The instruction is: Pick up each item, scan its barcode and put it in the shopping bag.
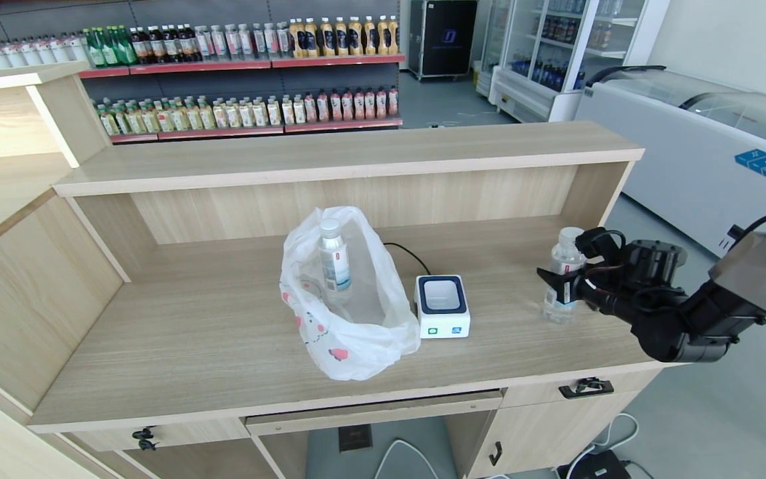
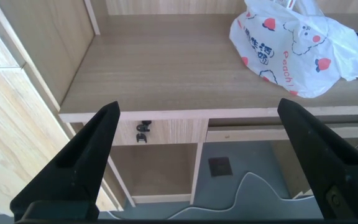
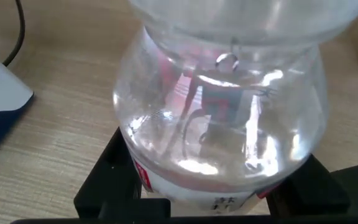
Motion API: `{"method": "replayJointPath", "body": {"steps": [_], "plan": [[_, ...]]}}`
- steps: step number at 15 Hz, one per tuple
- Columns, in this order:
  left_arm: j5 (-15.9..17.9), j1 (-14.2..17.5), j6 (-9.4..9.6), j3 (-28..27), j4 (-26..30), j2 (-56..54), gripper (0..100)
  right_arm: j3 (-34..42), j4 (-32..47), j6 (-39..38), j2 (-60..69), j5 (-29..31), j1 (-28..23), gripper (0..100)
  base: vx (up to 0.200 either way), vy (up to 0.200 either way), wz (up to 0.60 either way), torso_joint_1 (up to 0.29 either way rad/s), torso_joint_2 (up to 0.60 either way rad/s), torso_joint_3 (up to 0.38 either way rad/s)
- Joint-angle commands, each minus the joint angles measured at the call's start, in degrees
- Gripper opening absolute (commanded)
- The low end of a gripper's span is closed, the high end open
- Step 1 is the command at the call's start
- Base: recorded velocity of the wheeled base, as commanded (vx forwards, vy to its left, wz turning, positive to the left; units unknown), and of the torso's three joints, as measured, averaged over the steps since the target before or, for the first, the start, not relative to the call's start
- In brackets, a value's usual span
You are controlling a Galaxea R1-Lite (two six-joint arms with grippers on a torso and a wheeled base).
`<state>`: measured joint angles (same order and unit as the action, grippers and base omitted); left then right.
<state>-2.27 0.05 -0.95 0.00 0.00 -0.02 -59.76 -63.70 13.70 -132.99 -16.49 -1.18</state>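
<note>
On the wooden counter (image 1: 210,332), the water bottle (image 1: 564,256) was pinched upright by the right gripper (image 1: 559,293), while the left gripper (image 2: 197,112) was seen spread wide.

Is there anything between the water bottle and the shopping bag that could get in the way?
Yes, the white scanner sits on the counter right between the water bottle and the shopping bag. The bag's top is open, with a second bottle already standing inside.

The head camera overlooks the whole counter (image 1: 210,346), sharing the shopping bag (image 1: 356,342) with the low left-wrist view from seven o'clock, while the right-wrist camera hugs the bottle (image 3: 222,118) at three.
</note>
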Motion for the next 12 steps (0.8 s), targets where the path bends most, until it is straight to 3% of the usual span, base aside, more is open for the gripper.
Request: {"method": "replayJointPath", "body": {"steps": [1, 5, 6, 9, 12], "plan": [[-0.02, 0.04, -0.02, 0.0, 0.0, 0.02, 100, 0.52, 0.06, -2.45, 3.17, -0.12, 0.13, 0, 0.0, 0.0, 0.0, 0.0, 0.0, 0.0], [-0.02, 0.04, -0.02, 0.0, 0.0, 0.02, 100, 1.31, 8.76, -15.11, 19.17, -0.12, 5.05, 0, 0.0, 0.0, 0.0, 0.0, 0.0, 0.0], [-0.02, 0.04, -0.02, 0.0, 0.0, 0.02, 100, 0.34, 17.64, -21.17, 28.75, -0.47, 7.6, 0, 0.0, 0.0, 0.0, 0.0, 0.0, 0.0], [-0.02, 0.04, -0.02, 0.0, 0.0, 0.02, 100, -6.34, 33.2, -32.77, 42.99, -3.9, 13.14, 0, 0.0, 0.0, 0.0, 0.0, 0.0, 0.0], [-0.02, 0.04, -0.02, 0.0, 0.0, 0.02, 100, -12.31, 40.67, -37.17, 47.56, -4.86, 18.85, 0, 0.0, 0.0, 0.0, 0.0, 0.0, 0.0]]}}
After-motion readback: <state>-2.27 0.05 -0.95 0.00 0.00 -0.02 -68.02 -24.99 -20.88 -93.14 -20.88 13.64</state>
